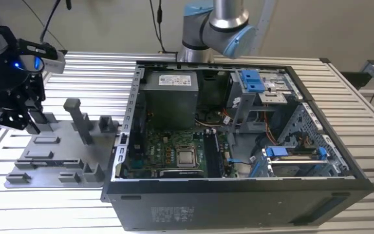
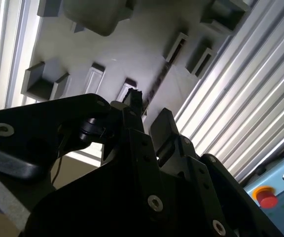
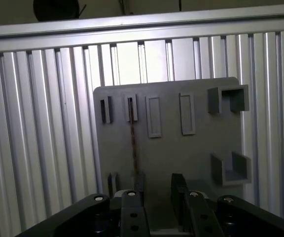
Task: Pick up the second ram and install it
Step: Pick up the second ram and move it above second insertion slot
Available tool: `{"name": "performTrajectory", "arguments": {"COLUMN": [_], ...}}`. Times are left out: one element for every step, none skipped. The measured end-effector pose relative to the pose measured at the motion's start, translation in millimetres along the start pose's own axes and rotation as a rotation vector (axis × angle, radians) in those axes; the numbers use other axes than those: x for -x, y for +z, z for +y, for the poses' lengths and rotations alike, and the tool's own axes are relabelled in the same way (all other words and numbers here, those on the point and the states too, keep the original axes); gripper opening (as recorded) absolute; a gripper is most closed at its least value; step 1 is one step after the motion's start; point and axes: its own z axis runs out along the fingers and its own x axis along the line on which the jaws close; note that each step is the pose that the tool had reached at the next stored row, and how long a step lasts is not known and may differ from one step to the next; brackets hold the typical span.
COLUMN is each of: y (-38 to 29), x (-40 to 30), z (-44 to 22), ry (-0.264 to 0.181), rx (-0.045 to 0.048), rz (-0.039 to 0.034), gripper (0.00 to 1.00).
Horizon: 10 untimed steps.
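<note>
Black gripper (image 3: 157, 185), jaws parted and empty, hovers over the grey fixture plate (image 3: 201, 143); the second ram (image 3: 132, 143), a thin dark strip, stands edgewise on it.

Evenly lit from overhead in the exterior view, bright but not harsh. A small blue glow (image 1: 18, 64) above the fingers (image 1: 32, 127). Soft shadow under them on the grey plate (image 1: 57, 158); deep shade inside the computer case (image 1: 239, 146), well apart from them. In the second wrist view, strong glare on the slatted table (image 2: 240, 74) beyond the fingers, leaving the gripper (image 2: 149, 104) almost a black silhouette. Dimmer and greyer in the first wrist view, with slats perhaps slightly bowed toward the edges.
</note>
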Motion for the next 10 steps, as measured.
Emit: {"name": "performTrajectory", "arguments": {"y": [1.7, 3.5, 5.1, 6.7, 8.1, 9.3, 10.2, 10.4, 10.4, 10.4], "x": [0.0, 0.0, -0.1, -0.2, -0.2, -0.4, -0.4, -0.4, -0.4, -0.4], "z": [0.1, 0.1, 0.1, 0.1, 0.1, 0.1, 0.0, 0.0, 0.1, 0.1], "ry": [0.0, 0.0, 0.0, 0.0, 0.0, 0.0, 0.0, 0.0, 0.0, 0.0], "rx": [0.0, 0.0, 0.0, -0.0001, -0.0001, -0.0001, 0.0, 0.0001, 0.0001, 0.0002], "rz": [0.0001, 0.0002, 0.0002, 0.0002, 0.0002, 0.0002, 0.0003, 0.0006, 0.0006, 0.0007], "gripper": [0.36, 0.36, 0.36, 0.36, 0.36, 0.36, 0.36, 0.36, 0.36, 0.36]}}
